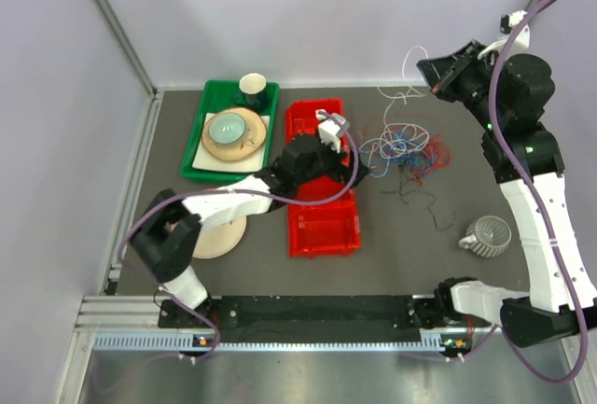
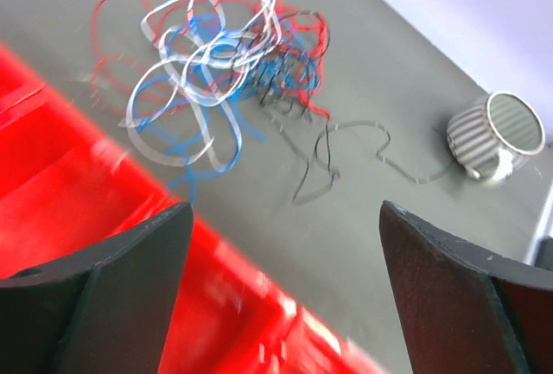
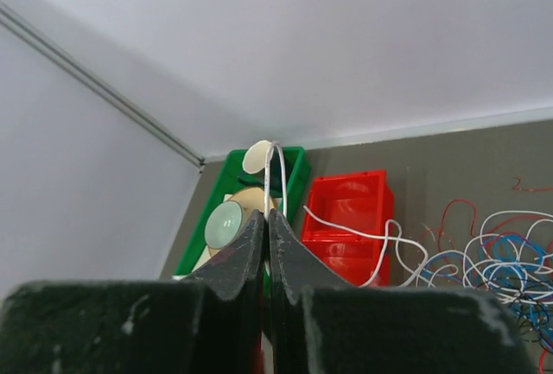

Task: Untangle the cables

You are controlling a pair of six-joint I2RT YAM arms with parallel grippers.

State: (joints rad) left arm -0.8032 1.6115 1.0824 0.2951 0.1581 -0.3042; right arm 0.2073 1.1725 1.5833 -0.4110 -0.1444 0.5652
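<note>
A matte dark-grey surface (image 1: 410, 236) carries everything, walled by pale panels. The left arm reaches across two glossy red plastic bins (image 1: 322, 227) set end to end. Its left tool (image 2: 285, 210) hangs above the bin's edge with the flat black fingers (image 2: 130, 262) spread wide, holding nothing. The right arm stands tall at the far right. Its right tool (image 3: 266, 218) is lifted near the back wall, pinched tight on a white cable (image 3: 346, 227). This cable loops up out of the fingertips and sags back down to the heap.

Left of the bins lies a green plastic tray (image 1: 213, 96), rectangular and rimmed. A flat cream disc (image 1: 219, 236) rests near the left arm's elbow.

The cables (image 1: 406, 147) sit right of the bins, in the middle of the far half of the surface. They form a loose, springy knot of very thin wires in red, blue, white and black. The loops overlap: white and blue make wide rounded curls, red strays to the edges, and black bunches in a short zigzag at the core.

In the tray sits a round tan plate (image 1: 244, 146) holding a smooth pale-green bowl (image 1: 227, 128). A ribbed grey mug (image 1: 487, 234) stands apart on the near right. A small dark cup (image 1: 254, 85) with a cream inside sits at the tray's far end. One black cable (image 2: 346, 145) trails alone from the knot toward the mug, wavy and flat on the surface.
</note>
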